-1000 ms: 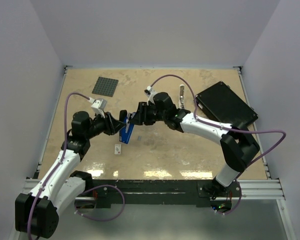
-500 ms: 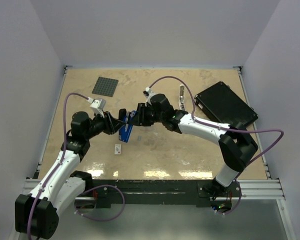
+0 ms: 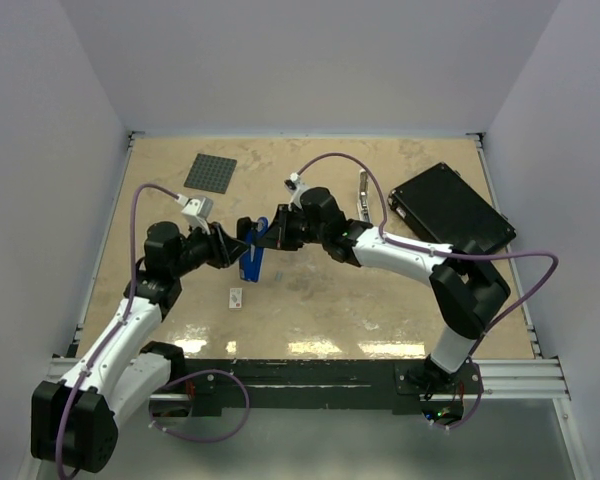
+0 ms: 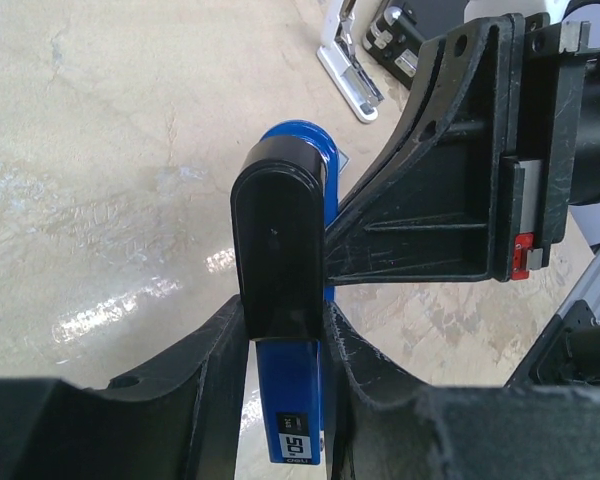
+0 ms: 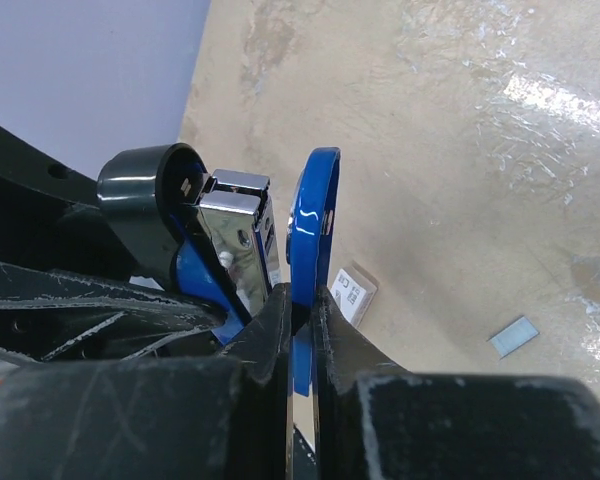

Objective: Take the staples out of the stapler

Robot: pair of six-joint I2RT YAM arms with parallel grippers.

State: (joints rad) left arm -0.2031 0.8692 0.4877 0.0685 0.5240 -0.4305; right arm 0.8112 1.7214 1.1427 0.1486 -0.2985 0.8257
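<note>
Closing over the last second, the right gripper has pinched its fingers flat onto the stapler's blue cover. The cover stands swung away from the rail, which likely readies the rail for emptying. The left gripper, partly open, clamps the blue and black body and holds the stapler above the table's middle. One short grey strip of staples lies on the table.

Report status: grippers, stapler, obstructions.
Left gripper clamped on stapler, black top. Right gripper shut on its blue arm, metal rail exposed. Small grey strip, likely staples, on table near white block; nothing blocking.
</note>
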